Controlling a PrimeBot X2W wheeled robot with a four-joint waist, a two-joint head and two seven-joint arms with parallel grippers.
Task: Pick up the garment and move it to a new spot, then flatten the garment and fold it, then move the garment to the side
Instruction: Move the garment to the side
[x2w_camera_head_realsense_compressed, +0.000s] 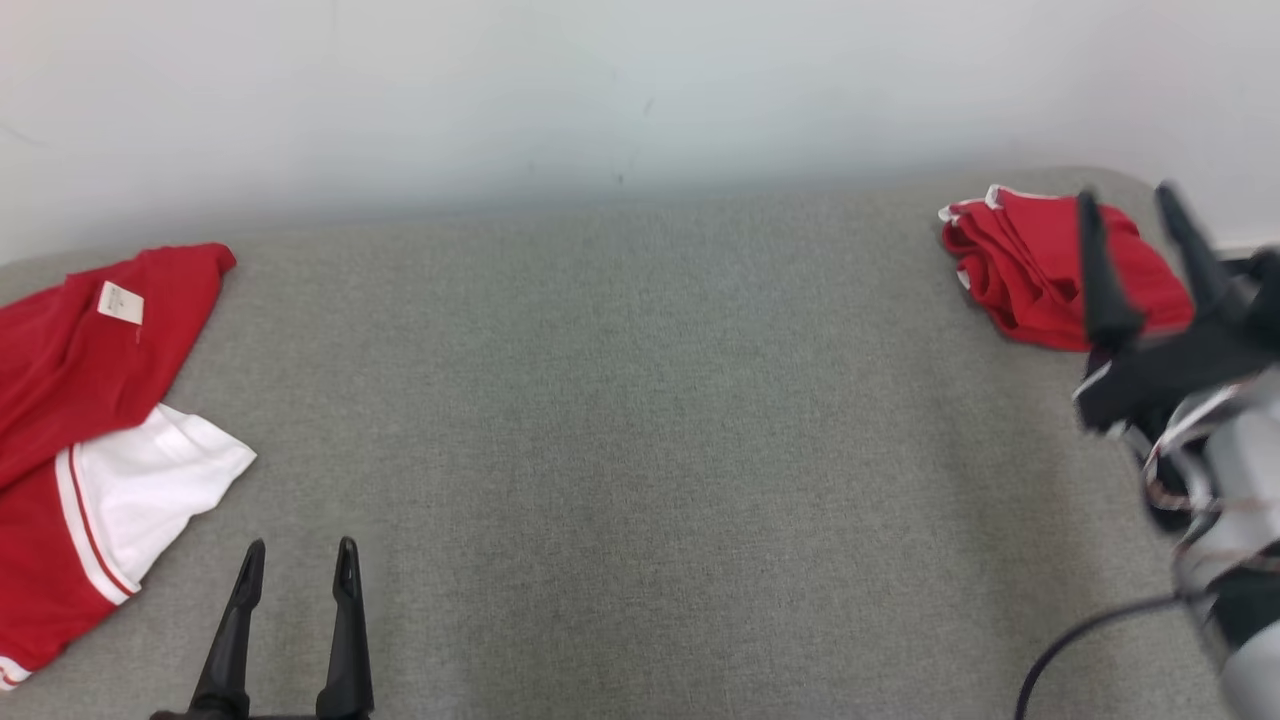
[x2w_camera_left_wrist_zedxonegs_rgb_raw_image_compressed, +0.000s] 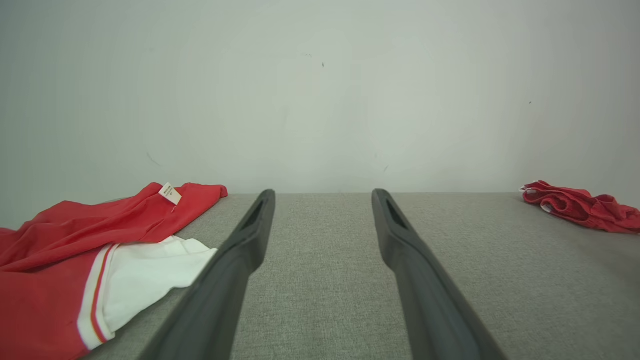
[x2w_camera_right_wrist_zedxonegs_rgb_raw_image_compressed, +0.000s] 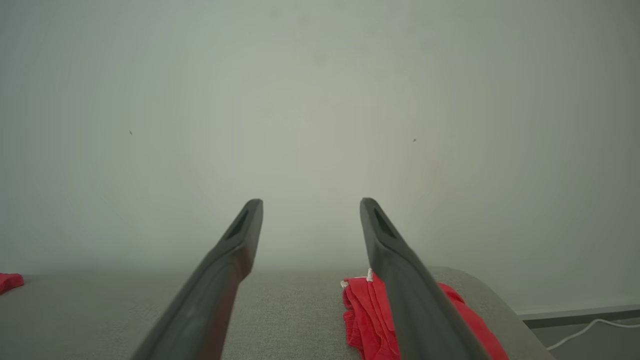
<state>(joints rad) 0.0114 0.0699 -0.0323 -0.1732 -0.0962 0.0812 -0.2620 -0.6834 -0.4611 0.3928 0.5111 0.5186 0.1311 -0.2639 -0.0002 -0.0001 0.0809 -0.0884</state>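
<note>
left gripper (x2w_camera_head_realsense_compressed: 300, 545): jaws apart, empty | right gripper (x2w_camera_head_realsense_compressed: 1125, 195): jaws apart, empty, blurred | red-and-white garment (x2w_camera_head_realsense_compressed: 70, 380): loose, just left of left jaws, untouched | folded red garment (x2w_camera_head_realsense_compressed: 1020, 270): just ahead of right jaws, below them | advice: pickup looks next; pinch the garment's near edge, lift clear of grey surface (x2w_camera_head_realsense_compressed: 640, 400)

Red and white on flecked grey.
Spread-out red fabric garment (x2w_camera_head_realsense_compressed: 60, 390) with a white panel edged in thin red and white stripes, small white label (x2w_camera_head_realsense_compressed: 121, 302); folded red cloth bundle (x2w_camera_head_realsense_compressed: 1020, 270) trimmed in white; heathered grey woven worktop (x2w_camera_head_realsense_compressed: 640, 420); plain pale grey-white wall (x2w_camera_head_realsense_compressed: 600, 90); matte black left gripper (x2w_camera_head_realsense_compressed: 300, 545) and right gripper (x2w_camera_head_realsense_compressed: 1127, 195).
</note>
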